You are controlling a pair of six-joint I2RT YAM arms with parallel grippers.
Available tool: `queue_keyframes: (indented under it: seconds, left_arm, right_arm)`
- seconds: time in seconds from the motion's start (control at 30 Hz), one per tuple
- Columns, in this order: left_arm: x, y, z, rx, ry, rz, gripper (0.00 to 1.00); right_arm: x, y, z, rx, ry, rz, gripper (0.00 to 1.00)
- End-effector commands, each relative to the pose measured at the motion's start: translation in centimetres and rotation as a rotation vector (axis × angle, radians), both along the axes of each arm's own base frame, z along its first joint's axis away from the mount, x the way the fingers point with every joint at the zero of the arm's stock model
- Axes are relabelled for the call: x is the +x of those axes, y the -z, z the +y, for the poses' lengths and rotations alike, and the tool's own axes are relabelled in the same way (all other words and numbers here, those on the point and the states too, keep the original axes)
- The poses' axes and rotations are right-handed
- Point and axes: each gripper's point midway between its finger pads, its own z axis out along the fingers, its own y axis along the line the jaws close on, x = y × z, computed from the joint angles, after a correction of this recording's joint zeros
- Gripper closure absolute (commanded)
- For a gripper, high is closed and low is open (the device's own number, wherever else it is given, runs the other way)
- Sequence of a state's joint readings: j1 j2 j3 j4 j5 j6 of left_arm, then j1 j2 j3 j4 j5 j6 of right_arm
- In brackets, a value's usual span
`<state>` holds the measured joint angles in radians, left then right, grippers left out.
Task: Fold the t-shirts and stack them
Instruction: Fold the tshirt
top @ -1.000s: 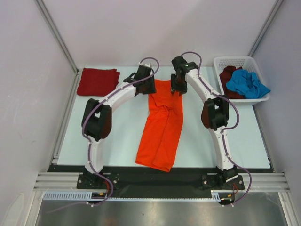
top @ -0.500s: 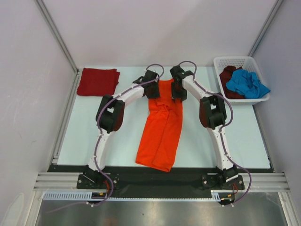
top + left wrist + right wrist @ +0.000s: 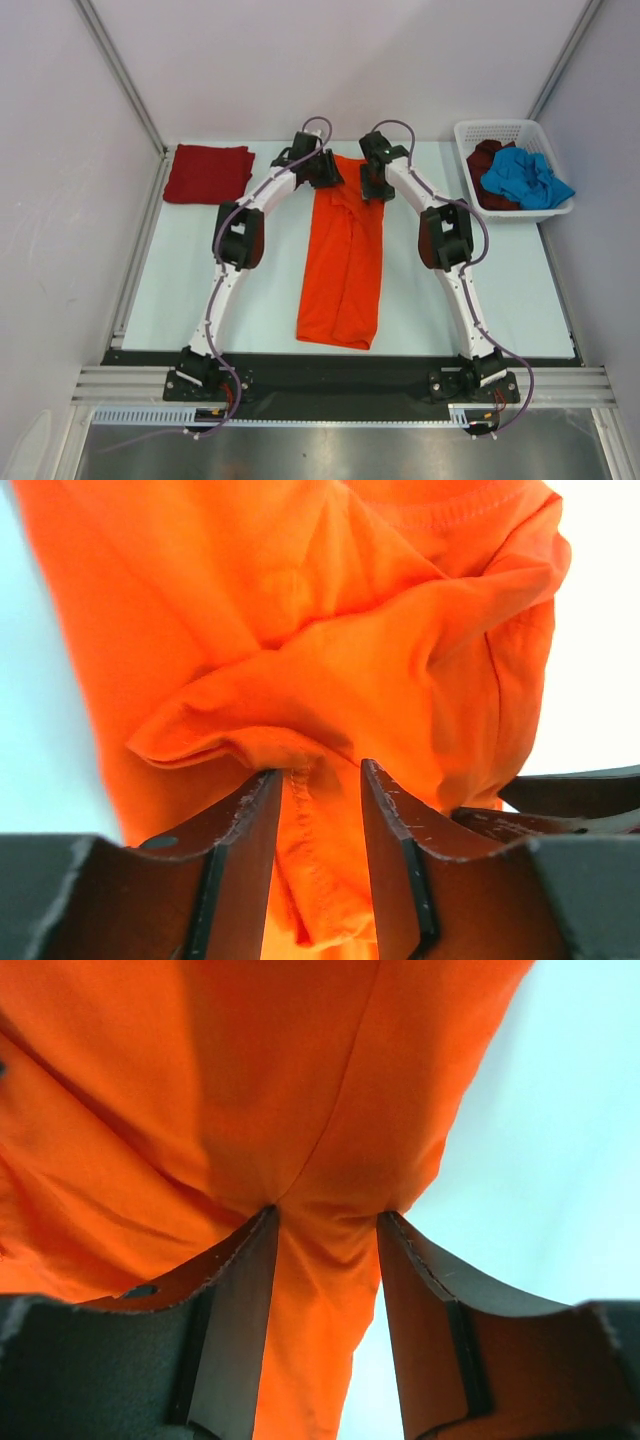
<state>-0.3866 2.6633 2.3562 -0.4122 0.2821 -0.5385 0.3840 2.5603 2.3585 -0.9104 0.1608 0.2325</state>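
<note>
Orange t-shirt (image 3: 340, 265) lying lengthwise mid table (image 3: 260, 270), narrowed to a long strip; prob. ready for the crosswise fold. Left gripper (image 3: 322, 170) & right gripper (image 3: 372, 180) at its far corners, so the edge lifts evenly. Right: fingers apart over cloth, creases running to the tips. Left: bunched hem btw jaws, gripped or loose can't tell. Folded dark red t-shirt (image 3: 207, 172) far left as stack base. Blue t-shirt (image 3: 525, 178) + maroon t-shirt (image 3: 487, 155) waiting in basket (image 3: 500, 128).

My top camera looks down from behind; both wrist cameras sit close on the same bright orange cloth t-shirt (image 3: 342, 260).
</note>
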Motion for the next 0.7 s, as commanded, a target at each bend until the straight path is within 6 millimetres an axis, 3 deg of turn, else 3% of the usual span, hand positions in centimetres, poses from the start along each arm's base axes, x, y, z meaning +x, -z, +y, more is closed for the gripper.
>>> queue_keyframes:
  seconds: [0.0,0.07,0.13,0.17,0.2,0.23,0.27,0.3,0.4,0.43,0.47,0.5,0.53,0.57,0.6,0.63,0.67]
  left_arm:
    - [0.7,-3.9,0.0,-0.036,0.06,-0.103,0.56]
    - [-0.3,-4.8,0.3,-0.026,0.081,-0.122,0.54]
    - [-1.2,-10.2,1.4,-0.001,0.077,-0.196,0.49]
    - [-1.5,-9.3,1.8,0.026,0.07,-0.176,0.49]
    - [-1.7,-12.2,2.3,0.039,0.073,-0.228,0.48]
    - [-1.8,-13.2,2.8,0.058,0.065,-0.243,0.47]
    - [-2.4,-14.1,3.3,0.083,0.059,-0.235,0.47]
    - [-2.7,-16.6,3.8,0.088,0.052,-0.271,0.47]
    - [-3.9,-19.2,5.3,0.137,0.039,-0.292,0.46]
    - [-4.7,-21.7,6.0,0.147,0.028,-0.331,0.46]
    - [-5.4,-21.0,6.9,0.181,0.009,-0.309,0.46]
    - [-6.2,-20.9,7.5,0.198,-0.001,-0.297,0.46]
    - [-7.6,-23.2,8.3,0.19,-0.014,-0.328,0.46]
    - [-9.3,-20.2,8.9,0.214,-0.003,-0.257,0.46]
    - [-10.5,-20.1,9.2,0.21,-0.003,-0.248,0.46]
    - [-11.7,-19.9,9.4,0.204,0.002,-0.243,0.46]
    - [-14.3,-19.0,10.2,0.209,0.013,-0.214,0.47]
  right_arm:
    - [1.2,-1.8,0.5,0.029,-0.004,-0.047,0.49]
    - [1.2,-3.8,0.3,0.047,0.001,-0.064,0.48]
    - [0.8,-6.3,-0.3,0.067,0.013,-0.079,0.45]
    - [0.7,-7.0,-0.7,0.072,0.03,-0.079,0.41]
    - [0.4,-7.8,-0.9,0.084,0.04,-0.078,0.38]
    - [-0.2,-8.9,-1.4,0.092,0.052,-0.07,0.36]
    - [-0.6,-9.2,-2.0,0.097,0.068,-0.056,0.35]
    - [-1.1,-9.5,-2.2,0.097,0.07,-0.043,0.34]
    - [-3.4,-10.5,-3.1,0.055,0.062,0.009,0.32]
    - [-4.5,-10.6,-3.5,0.035,0.063,0.035,0.32]
    - [-5.2,-12.0,-3.6,0.039,0.06,0.021,0.32]
    - [-6.7,-11.4,-3.5,0.029,0.052,0.059,0.32]
    - [-7.5,-11.7,-3.2,0.038,0.049,0.064,0.32]
    - [-8.5,-13.9,-2.7,0.073,0.034,0.033,0.32]
    - [-10.8,-12.5,-1.6,0.092,-0.005,0.101,0.32]
    - [-11.7,-12.8,-0.7,0.11,-0.027,0.1,0.32]
    - [-13.1,-12.9,-0.1,0.117,-0.053,0.11,0.33]
